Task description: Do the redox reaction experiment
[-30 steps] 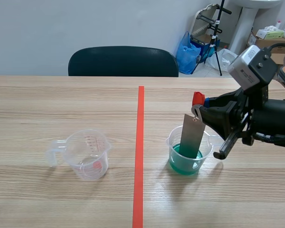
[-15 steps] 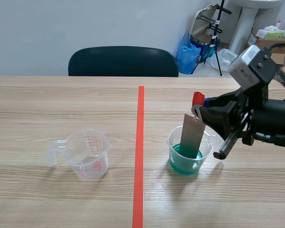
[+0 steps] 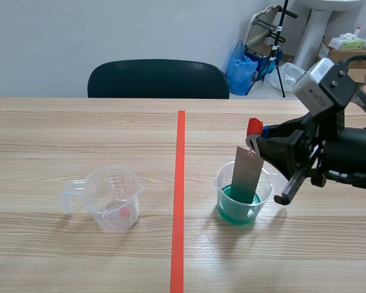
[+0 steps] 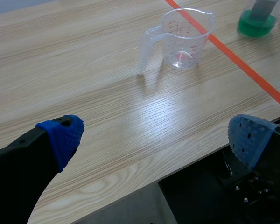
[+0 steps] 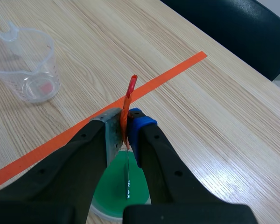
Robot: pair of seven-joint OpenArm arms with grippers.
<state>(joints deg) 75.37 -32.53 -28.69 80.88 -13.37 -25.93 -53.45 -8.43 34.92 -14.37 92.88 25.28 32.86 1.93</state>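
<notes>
A grey metal strip (image 3: 247,176) with a red tag (image 3: 254,127) at its top hangs into a clear cup of green liquid (image 3: 242,193) right of the orange line. My right gripper (image 3: 259,135) is shut on the red tag (image 5: 129,97), holding the strip's lower end dipped in the green liquid (image 5: 117,188). An empty clear measuring cup (image 3: 107,198) stands left of the line; in the left wrist view this measuring cup (image 4: 179,39) is far ahead of my left gripper (image 4: 154,135), which is open over the table's near edge.
An orange-red tape line (image 3: 179,195) runs down the table's middle. A black chair (image 3: 158,79) stands behind the far edge. Bags and boxes (image 3: 274,55) lie on the floor at the back right.
</notes>
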